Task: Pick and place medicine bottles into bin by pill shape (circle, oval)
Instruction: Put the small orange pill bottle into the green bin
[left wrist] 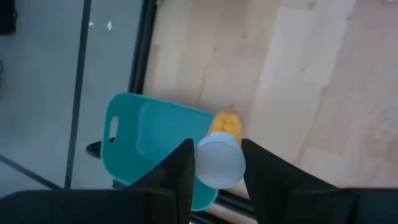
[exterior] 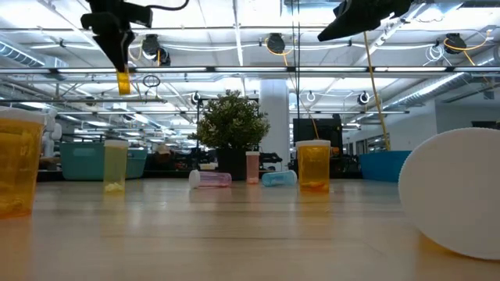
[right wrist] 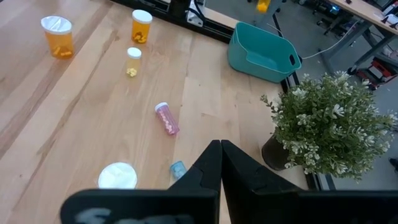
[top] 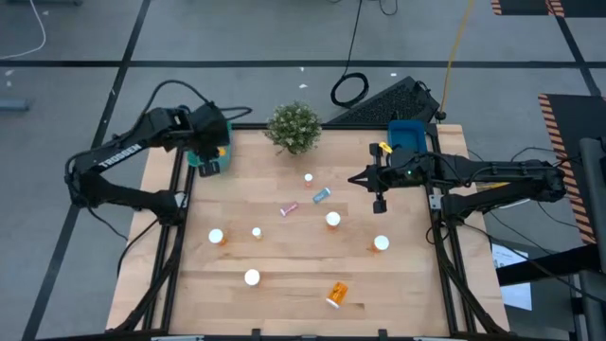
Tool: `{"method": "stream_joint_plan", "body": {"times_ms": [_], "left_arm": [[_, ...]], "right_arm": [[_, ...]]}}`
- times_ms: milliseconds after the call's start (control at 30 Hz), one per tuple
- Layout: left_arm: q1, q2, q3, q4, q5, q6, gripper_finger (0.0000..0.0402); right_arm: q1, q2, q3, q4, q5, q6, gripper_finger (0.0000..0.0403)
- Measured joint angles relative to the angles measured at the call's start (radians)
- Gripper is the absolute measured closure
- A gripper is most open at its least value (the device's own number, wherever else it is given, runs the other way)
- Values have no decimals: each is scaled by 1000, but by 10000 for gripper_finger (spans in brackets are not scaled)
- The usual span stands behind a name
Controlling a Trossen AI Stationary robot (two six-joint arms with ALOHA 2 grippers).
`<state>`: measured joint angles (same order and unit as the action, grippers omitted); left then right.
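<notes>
1. Pale wooden table (top: 284,275) in a large open hall with ceiling lights and pipes; grey floor shows around it from above.
2. One orange medicine bottle (left wrist: 221,146) with a white cap is gripped between the fingers of the left gripper (left wrist: 217,163), held in the air above the teal bin (left wrist: 149,140) at the table's far left corner. From table height the same bottle (exterior: 123,80) hangs high under that gripper (exterior: 117,47).
3. Other medicine bottles are spread over the table. A pinkish bottle (top: 289,209) and a light blue bottle (top: 322,195) lie on their sides near the middle, close to each other but apart.
4. Upright white-capped bottles stand at the centre-right (top: 332,220), further right (top: 381,243), centre-left (top: 216,237) and towards the near edge (top: 252,278). Two smaller white caps (top: 309,177) (top: 257,231) show as well.
5. One orange bottle (top: 337,295) lies tipped over near the front edge.
6. The right gripper (top: 379,186) hovers above the table's right side with nothing in it; its wrist view shows its fingers (right wrist: 239,168) pressed together.
7. A blue bin (top: 410,135) sits at the far right corner, behind the right arm.
8. A potted plant (top: 294,127) stands at the far edge between the two bins.
</notes>
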<state>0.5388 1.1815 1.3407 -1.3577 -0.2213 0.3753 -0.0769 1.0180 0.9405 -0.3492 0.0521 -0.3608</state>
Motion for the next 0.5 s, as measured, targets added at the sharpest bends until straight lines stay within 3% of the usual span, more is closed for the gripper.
{"method": "stream_joint_plan", "body": {"times_ms": [500], "left_arm": [[296, 82, 0, 158, 38, 145, 282]], "right_arm": [[0, 0, 0, 0, 3, -8, 403]]}}
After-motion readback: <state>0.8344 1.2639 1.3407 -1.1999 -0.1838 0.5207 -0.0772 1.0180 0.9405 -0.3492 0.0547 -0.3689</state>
